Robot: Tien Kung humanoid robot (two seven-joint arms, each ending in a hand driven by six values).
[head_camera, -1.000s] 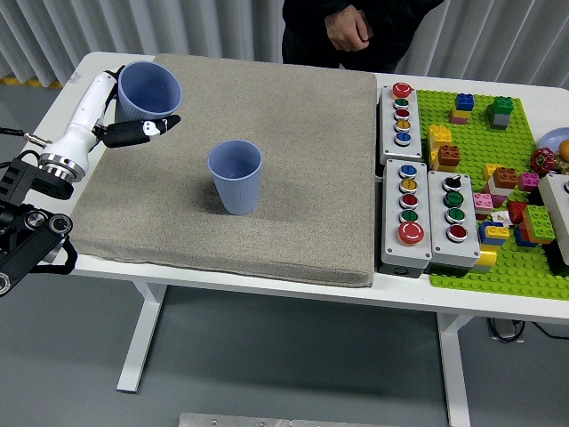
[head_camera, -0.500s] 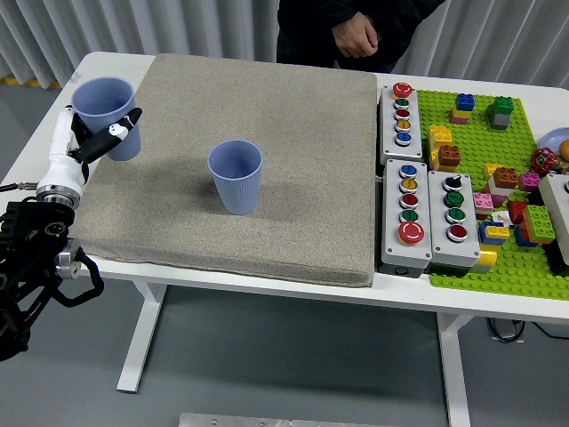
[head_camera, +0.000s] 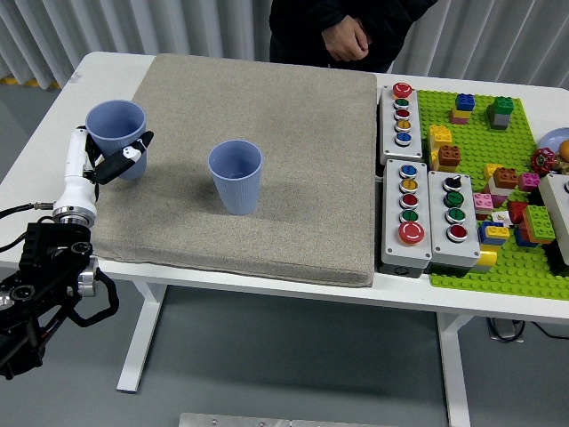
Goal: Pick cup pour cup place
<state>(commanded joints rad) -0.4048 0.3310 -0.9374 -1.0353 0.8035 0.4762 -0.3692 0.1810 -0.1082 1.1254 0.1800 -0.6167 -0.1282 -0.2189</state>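
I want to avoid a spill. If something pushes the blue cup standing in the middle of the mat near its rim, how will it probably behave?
The free-standing blue cup is tall and tapers to a narrow base, so a high push would probably tip it. It looks like thin plastic, so likely light. The grey mat looks rough, which may stop sliding and favour tipping.

Matt plastic cups point(head_camera: 236, 176), rough cloth mat point(head_camera: 293, 213)
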